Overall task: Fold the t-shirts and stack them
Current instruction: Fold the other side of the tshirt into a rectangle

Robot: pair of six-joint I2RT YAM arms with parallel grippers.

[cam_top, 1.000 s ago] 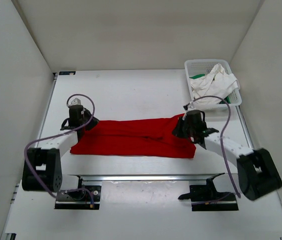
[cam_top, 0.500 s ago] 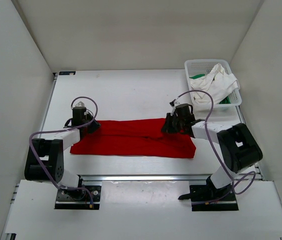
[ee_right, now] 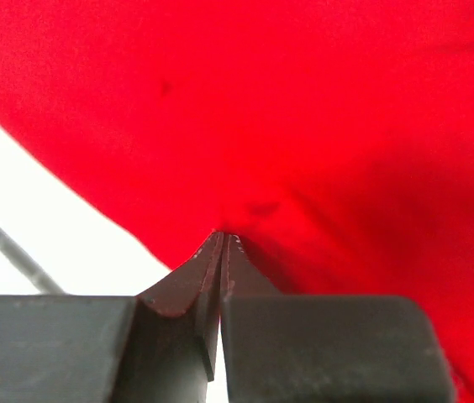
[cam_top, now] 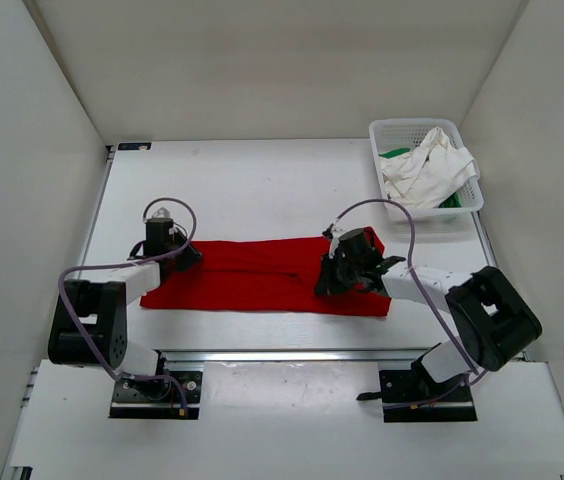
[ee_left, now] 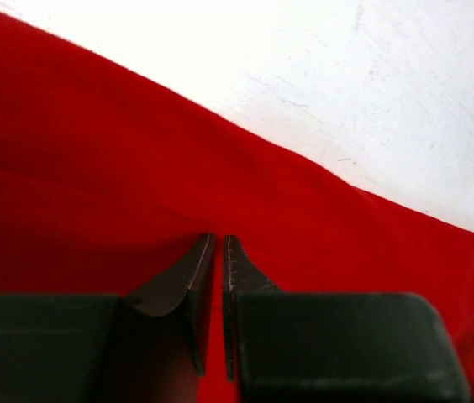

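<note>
Since a second ago, the right gripper (cam_top: 337, 272) has slid left and down the frame. Its jaws are pinched closed on the red t-shirt (cam_top: 252, 272). The left gripper (cam_top: 165, 250) is likewise clamped on the shirt's left end. The shirt lies as a long band across mid-frame. The off-white t-shirt (cam_top: 422, 172) and green t-shirt (cam_top: 394, 154) sit in the basket (cam_top: 376, 128), upper right.

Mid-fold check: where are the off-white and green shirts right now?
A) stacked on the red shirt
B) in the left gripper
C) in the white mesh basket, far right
C: the off-white shirt and a patch of the green shirt sit in the basket, apart from the red shirt.
</note>
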